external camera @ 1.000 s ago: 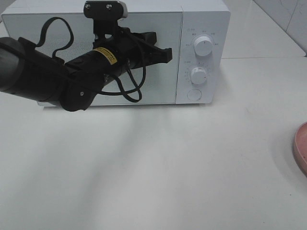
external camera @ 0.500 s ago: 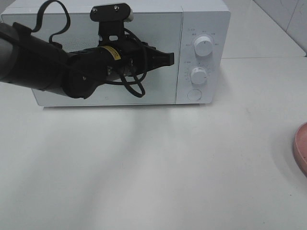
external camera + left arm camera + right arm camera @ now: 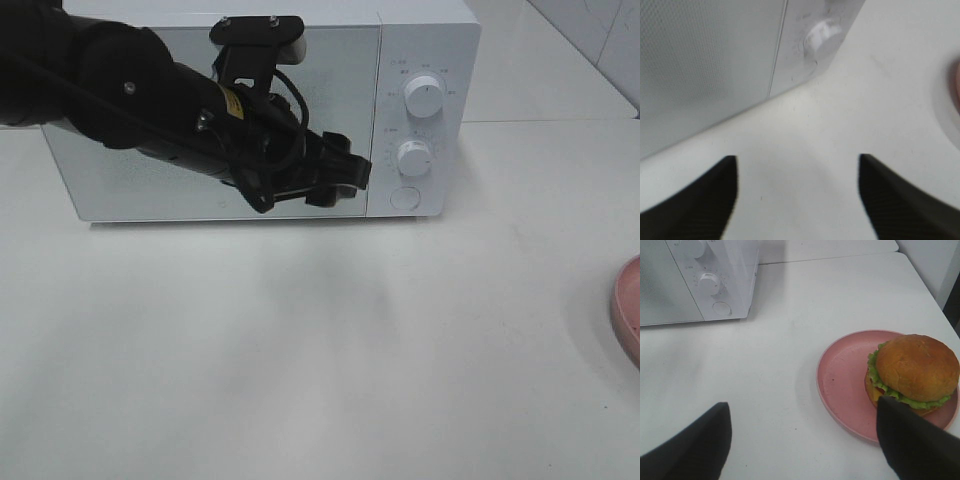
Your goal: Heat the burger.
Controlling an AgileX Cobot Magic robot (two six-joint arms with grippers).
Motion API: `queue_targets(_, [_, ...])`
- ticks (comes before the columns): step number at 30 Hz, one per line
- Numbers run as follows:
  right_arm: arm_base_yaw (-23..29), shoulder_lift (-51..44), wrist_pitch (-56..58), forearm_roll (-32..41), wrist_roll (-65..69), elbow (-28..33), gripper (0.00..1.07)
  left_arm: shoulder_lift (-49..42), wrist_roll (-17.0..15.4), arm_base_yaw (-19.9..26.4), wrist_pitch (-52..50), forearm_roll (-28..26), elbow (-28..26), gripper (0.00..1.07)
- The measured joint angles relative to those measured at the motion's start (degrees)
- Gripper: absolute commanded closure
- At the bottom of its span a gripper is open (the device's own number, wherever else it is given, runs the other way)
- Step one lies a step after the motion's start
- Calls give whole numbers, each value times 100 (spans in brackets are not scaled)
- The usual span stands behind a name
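The burger (image 3: 916, 367), a golden-brown bun over green lettuce, sits on a pink plate (image 3: 845, 375) in the right wrist view, beside one finger of my right gripper (image 3: 802, 415). That gripper is open and holds nothing. The exterior view shows only the plate's rim (image 3: 628, 305) at the right edge, and the burger is out of view there. My left gripper (image 3: 350, 175) hangs in front of the lower right corner of the white microwave's (image 3: 420, 40) shut door. In the left wrist view this gripper (image 3: 797, 165) is open over bare table, with nothing between its fingers.
The microwave's control panel has two knobs (image 3: 423, 97) and a round button (image 3: 404, 198) below them. The left arm (image 3: 130, 90) and its cable cover much of the door. White table (image 3: 320, 350) spreads in front of the microwave.
My left gripper has dropped and shifted right along the microwave door toward its lower right corner. Its jaws, shut before, now stand apart. The plate rim has not moved.
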Motion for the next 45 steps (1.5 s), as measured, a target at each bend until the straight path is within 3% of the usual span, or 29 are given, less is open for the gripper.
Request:
queue_targets(13, [0,0,0,0,0,0,31,-269,0,0,3134,-74,-6,6])
queue_targets(18, [0,0,0,0,0,0,31,-458,63,11,4526,149,-6,6])
queue_targets(24, [0,0,0,0,0,0,31,-722,63,183,4847,332,-11,6])
queue_targets(30, [0,0,0,0,0,0,31,-1266,63,974,5076,401,17,6])
queue_targets(32, [0,0,0,0,0,0,31,-1730,160,1610,5122,407,327,6])
queue_targets(35, [0,0,0,0,0,0,31,-1868,189,1788,5139,407,458,6])
queue_targets(36, [0,0,0,0,0,0,31,-2177,229,2120,5157,407,751,6])
queue_targets(38, [0,0,0,0,0,0,31,-2309,246,2269,5157,407,871,6])
queue_targets(40, [0,0,0,0,0,0,31,-3002,372,2939,5191,447,1398,6])
queue_targets(45, [0,0,0,0,0,0,31,-3673,567,3358,5277,550,1856,6])
